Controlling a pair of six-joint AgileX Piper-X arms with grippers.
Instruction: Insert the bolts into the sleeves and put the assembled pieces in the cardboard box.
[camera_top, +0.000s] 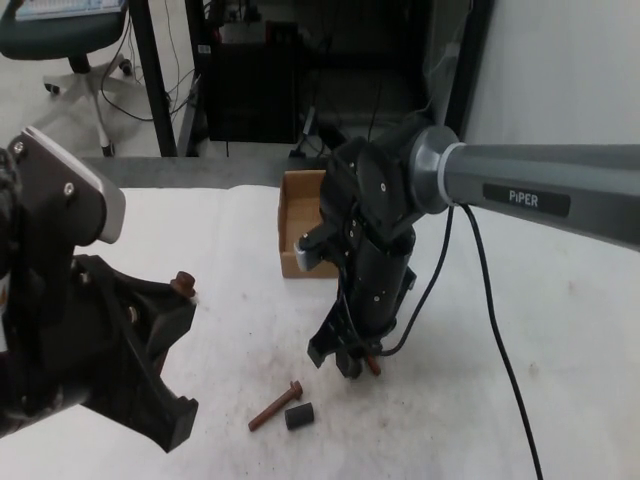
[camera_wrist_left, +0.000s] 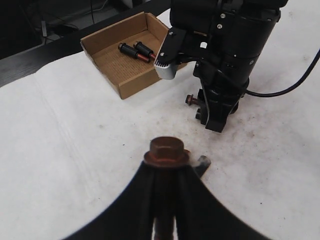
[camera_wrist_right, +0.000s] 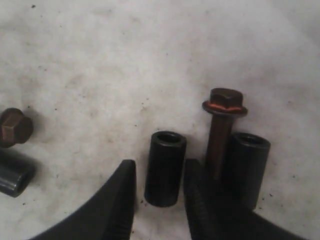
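My right gripper (camera_wrist_right: 160, 172) points down at the white bench, open, with one finger on each side of a black sleeve (camera_wrist_right: 165, 150); a thin gap shows on one side. Close beside it lie a rusty bolt (camera_wrist_right: 221, 131) and a second sleeve (camera_wrist_right: 248, 165). Another bolt (camera_top: 274, 406) and sleeve (camera_top: 298, 416) lie nearer the front. My left gripper (camera_wrist_left: 166, 169) hangs at the left, shut on a rusty bolt (camera_wrist_left: 166, 149) whose head sticks out past the fingertips. The cardboard box (camera_wrist_left: 100, 42) holds two assembled pieces (camera_wrist_left: 136, 50).
The right arm (camera_top: 520, 190) and its black cable (camera_top: 500, 350) cross the right half of the bench. The box (camera_top: 293, 215) sits just behind the right gripper (camera_top: 348, 358). Bare white cloth lies between the two arms. Chair legs and dark frames stand behind the bench.
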